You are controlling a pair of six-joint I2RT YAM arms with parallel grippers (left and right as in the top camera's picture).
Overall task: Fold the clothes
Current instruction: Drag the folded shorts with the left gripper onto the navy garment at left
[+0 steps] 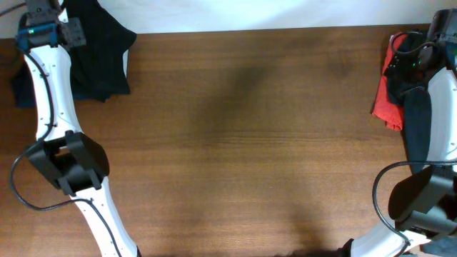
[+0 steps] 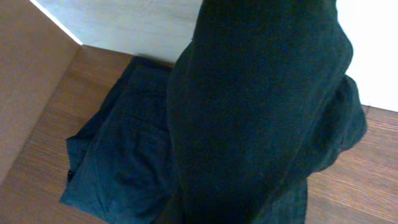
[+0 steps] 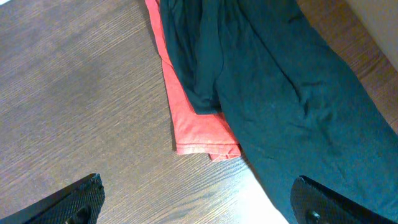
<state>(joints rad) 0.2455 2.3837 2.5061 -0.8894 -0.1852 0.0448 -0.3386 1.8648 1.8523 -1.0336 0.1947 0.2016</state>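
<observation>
A black garment (image 1: 100, 57) hangs bunched over the table's far left corner, and part of it fills the left wrist view (image 2: 261, 106). My left gripper (image 1: 70, 32) sits at it. The cloth hangs from the jaws and hides the fingers, so it looks held. A navy blue garment (image 2: 118, 168) lies under and beside it, and shows in the overhead view (image 1: 20, 89). At the far right, a red garment (image 3: 196, 127) lies partly under another black garment (image 3: 292, 99). My right gripper (image 3: 202, 205) is wide open and empty just above them.
The brown wooden table (image 1: 243, 143) stretches between the two piles. A white wall or backdrop (image 1: 250, 13) runs along the far edge. Both arms' bases and cables stand at the near left (image 1: 68, 164) and near right (image 1: 421, 196).
</observation>
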